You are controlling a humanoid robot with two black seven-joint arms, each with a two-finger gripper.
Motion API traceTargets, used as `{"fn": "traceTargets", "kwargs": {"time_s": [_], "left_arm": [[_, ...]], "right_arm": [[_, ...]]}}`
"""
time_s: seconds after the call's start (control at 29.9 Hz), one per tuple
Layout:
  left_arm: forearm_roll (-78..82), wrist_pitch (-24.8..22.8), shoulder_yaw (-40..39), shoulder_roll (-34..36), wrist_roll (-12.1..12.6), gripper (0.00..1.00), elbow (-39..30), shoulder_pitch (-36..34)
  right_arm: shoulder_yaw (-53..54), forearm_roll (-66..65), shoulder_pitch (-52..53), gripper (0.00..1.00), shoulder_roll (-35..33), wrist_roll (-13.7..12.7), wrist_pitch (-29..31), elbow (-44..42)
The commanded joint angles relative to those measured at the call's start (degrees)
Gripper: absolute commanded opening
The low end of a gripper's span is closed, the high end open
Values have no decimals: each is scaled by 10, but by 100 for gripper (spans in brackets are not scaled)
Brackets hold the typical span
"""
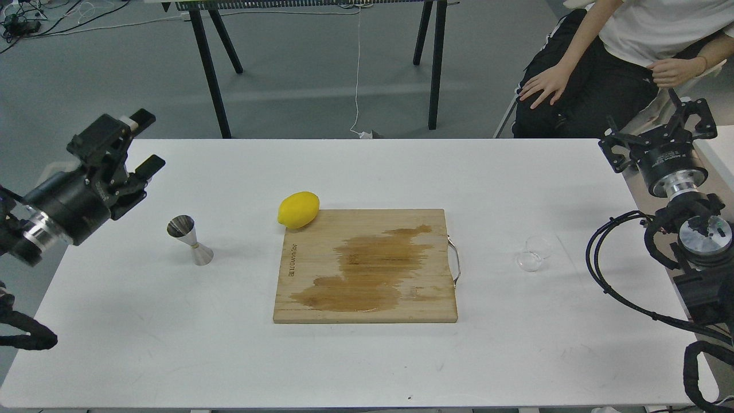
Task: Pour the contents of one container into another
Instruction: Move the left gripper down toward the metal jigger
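The shiny steel jigger [190, 240] stands upright on the white table [367, 355], left of the cutting board. The small clear glass cup [533, 253] stands on the table to the right of the board, faint against the white. My left gripper [146, 143] hovers above the table's left edge, up and left of the jigger, open and empty. My right gripper [659, 123] hangs over the far right corner, well behind the glass cup, its fingers spread open and holding nothing.
A wooden cutting board [367, 267] with a dark wet stain lies at the centre. A yellow lemon [298, 210] rests at its far left corner. A person [619, 63] sits behind the right side. Black cables [625, 275] loop by the right edge.
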Motion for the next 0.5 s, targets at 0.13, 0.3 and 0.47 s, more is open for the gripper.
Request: {"fn": "traceTargets", "kwargs": {"time_s": [0.13, 0.3, 0.47], "left_arm": [[320, 143, 0, 1, 35, 97, 18, 97], [493, 184, 0, -58, 88, 93, 118, 103], [674, 187, -2, -156, 90, 91, 241, 96]], "right_arm": [[0, 0, -1, 100, 4, 0, 0, 0], [0, 0, 0, 100, 4, 0, 0, 0], [0, -1, 5, 100, 3, 0, 0, -1]]}}
